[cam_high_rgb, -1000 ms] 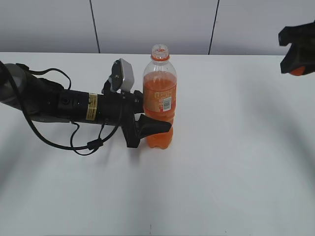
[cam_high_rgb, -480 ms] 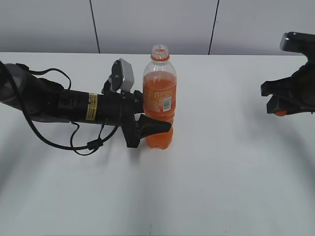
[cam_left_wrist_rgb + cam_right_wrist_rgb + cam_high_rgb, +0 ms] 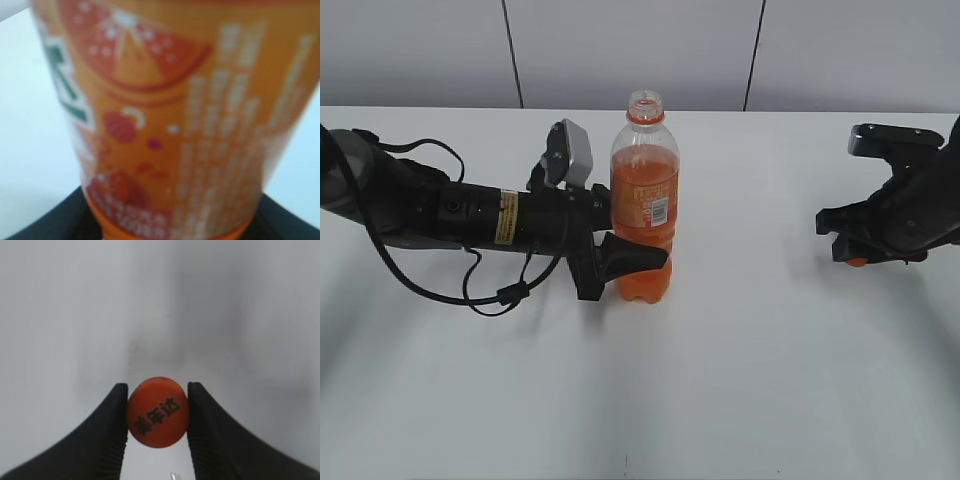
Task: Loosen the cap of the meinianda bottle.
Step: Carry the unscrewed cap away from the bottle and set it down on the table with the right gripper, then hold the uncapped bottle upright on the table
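Observation:
The meinianda bottle (image 3: 644, 205) stands upright at the table's middle with an open neck and no cap on it. My left gripper (image 3: 620, 258) is shut around its lower body; the orange label (image 3: 165, 115) fills the left wrist view. The small orange cap (image 3: 158, 412), with dark characters on its top, sits between the fingers of my right gripper (image 3: 157, 415), which is shut on it. In the exterior view the right gripper (image 3: 860, 250) is low over the table at the right, with a bit of the cap (image 3: 858, 262) showing beneath it.
The white table (image 3: 740, 380) runs to a grey panelled wall (image 3: 620, 50) at the back. The left arm and its black cables (image 3: 470, 280) lie across the table's left side.
My right gripper has come down and leftwards from the upper right edge to just above the table, carrying the cap. The left arm and the bottle have not moved.

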